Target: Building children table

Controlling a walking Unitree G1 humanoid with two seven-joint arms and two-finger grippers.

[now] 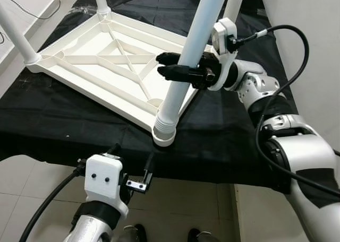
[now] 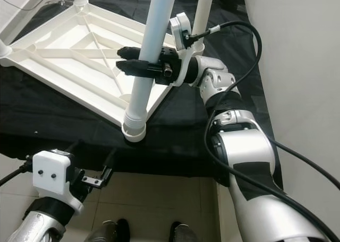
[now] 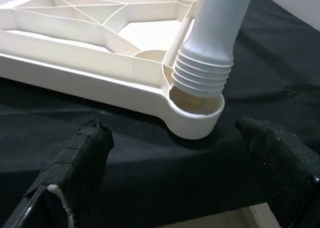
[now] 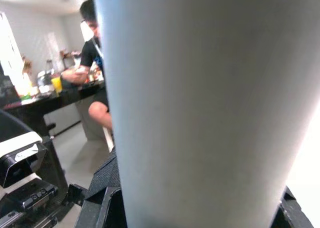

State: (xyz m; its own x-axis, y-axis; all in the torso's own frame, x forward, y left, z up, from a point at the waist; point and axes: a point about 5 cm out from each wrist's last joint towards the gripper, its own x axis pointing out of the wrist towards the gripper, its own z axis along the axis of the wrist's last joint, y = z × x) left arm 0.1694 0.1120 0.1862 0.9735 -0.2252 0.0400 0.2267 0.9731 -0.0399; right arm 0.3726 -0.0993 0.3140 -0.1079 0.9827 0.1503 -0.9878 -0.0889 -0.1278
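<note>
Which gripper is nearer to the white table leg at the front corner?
Right. The right gripper is clamped around the table leg partway up; the left gripper is held open above the table edge, short of the leg's ribbed foot.

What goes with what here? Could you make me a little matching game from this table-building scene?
Things:
1. right gripper
2. left gripper
3. table leg
4. tabletop

States:
A. lying upside down on the black cloth
B. tilted, ribbed end at the corner socket
C. clamped around the white tube
D. low at the table's near edge, jaws open

Pairs: 1-C, 2-D, 3-B, 4-A
</note>
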